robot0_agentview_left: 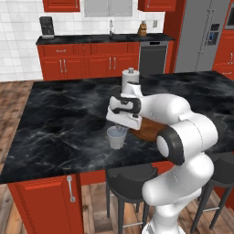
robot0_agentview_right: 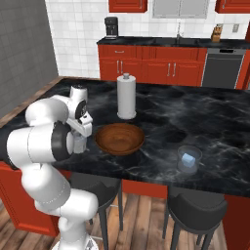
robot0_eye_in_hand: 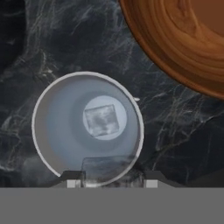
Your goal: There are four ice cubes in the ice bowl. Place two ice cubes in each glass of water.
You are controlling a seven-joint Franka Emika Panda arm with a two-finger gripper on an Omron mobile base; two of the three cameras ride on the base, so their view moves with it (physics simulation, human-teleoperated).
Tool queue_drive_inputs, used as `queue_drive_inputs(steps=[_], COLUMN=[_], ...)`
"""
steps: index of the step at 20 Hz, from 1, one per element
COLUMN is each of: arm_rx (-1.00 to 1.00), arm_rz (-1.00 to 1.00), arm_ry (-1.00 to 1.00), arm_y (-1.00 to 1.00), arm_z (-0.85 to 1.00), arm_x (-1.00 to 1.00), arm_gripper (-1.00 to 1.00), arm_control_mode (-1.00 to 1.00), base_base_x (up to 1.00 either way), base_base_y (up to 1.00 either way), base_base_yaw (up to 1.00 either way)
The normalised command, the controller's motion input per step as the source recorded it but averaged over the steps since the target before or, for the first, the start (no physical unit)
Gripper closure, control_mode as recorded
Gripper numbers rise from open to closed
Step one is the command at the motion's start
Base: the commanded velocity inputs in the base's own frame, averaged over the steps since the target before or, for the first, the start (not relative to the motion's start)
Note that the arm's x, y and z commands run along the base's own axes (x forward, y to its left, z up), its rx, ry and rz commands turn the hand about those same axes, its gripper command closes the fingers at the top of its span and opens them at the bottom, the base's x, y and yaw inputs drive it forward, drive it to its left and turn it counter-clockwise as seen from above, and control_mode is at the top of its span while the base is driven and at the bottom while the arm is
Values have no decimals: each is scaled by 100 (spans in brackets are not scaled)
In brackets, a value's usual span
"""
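Wide reddish-brown wooden ice bowl looked emptied. Far pale tapered glass tumbler held ice. Near tumbler held one pale blue cube; gripper above it clenched another cube. Likely last drop.

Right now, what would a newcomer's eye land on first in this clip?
Probably the gripper hovering directly over a glass of water near the island's front edge, with one ice cube on its bottom and another ice cube held between the fingertips at the rim. Beside it sits the wooden ice bowl, which looks empty, and farther along the counter a second glass holds ice too.
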Motion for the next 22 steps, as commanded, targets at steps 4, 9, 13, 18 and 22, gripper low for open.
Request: queue_drive_inputs(steps=[4, 9, 13, 18, 22], arm_rx=[0, 0, 0, 0, 0], arm_rz=[0, 0, 0, 0, 0], arm_ry=[0, 0, 0, 0, 0], arm_y=[0, 0, 5, 18, 22], arm_z=[-17, -2, 0, 0, 0], arm_x=[0, 0, 0, 3, 2], arm_gripper=[100, 100, 100, 100, -100], arm_control_mode=[-100, -100, -100, -100, -100], base_base_x=[0, 0, 0, 0, 0], base_base_y=[0, 0, 0, 0, 0], base_base_yaw=[0, 0, 0, 0, 0])
